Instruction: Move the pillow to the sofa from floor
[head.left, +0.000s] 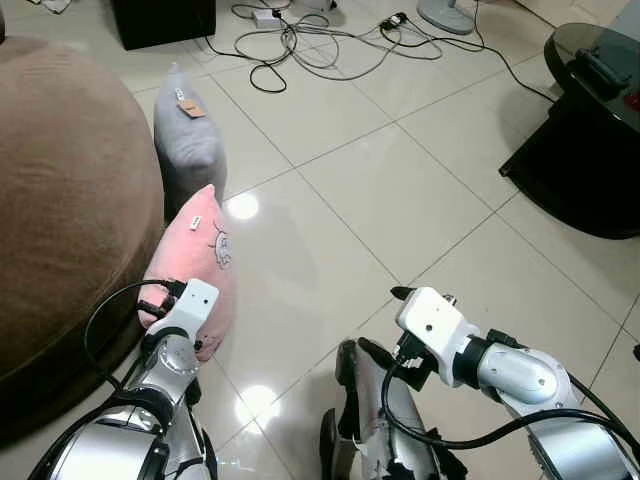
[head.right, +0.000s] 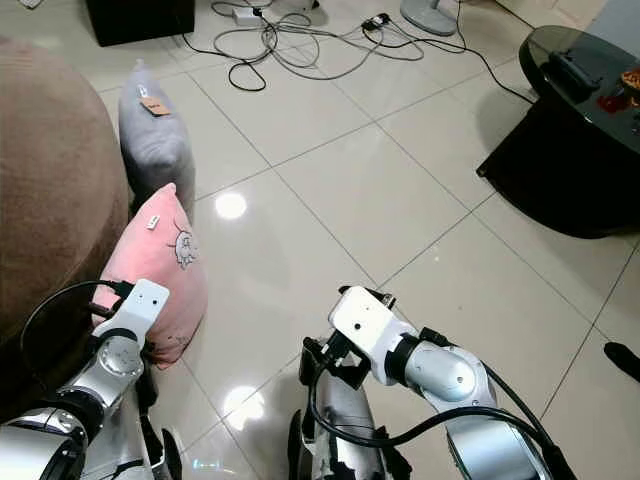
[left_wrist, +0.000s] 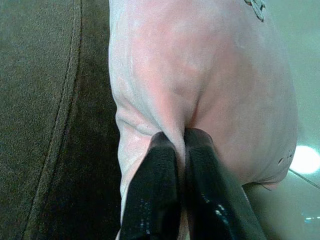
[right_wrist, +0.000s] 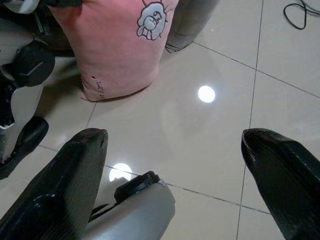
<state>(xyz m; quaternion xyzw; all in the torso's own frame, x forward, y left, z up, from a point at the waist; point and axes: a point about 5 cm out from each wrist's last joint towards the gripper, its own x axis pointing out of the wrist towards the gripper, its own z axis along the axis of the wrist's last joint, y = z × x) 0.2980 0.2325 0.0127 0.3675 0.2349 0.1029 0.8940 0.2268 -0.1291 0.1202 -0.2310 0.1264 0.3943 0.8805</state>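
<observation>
The robot has two shiny silver arms, round and smooth like pipes. The left arm (head.left: 150, 400) ends in a white box (head.left: 190, 305) near the pink pillow (head.left: 195, 265), with a thin black cable looping out from it. The right arm (head.left: 520, 375) has a bigger white box (head.left: 432, 322) with small dark dots on top and black cables curling under it. Black rings sit where the arm parts join. Each gripper has two long black fingers (left_wrist: 152, 195), glossy and rounded at the tips (right_wrist: 75, 175). Below, grey legs (head.left: 385, 410) with black parts show.
</observation>
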